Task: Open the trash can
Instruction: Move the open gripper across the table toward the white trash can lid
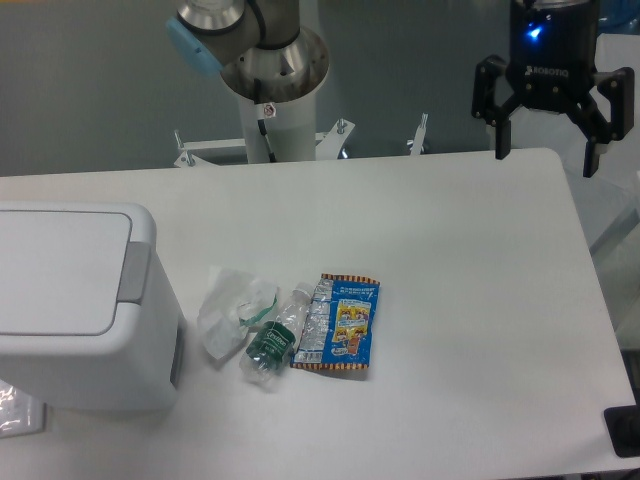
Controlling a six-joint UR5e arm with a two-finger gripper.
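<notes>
The end effector [546, 150] hangs above the far right corner of the white counter [470, 300], fingers spread wide, holding nothing. The trash can [80, 310] sits at the left edge, lid shut. Near it lie crumpled plastic [232, 308], a small bottle [275, 337] and a snack wrapper [340, 322].
</notes>
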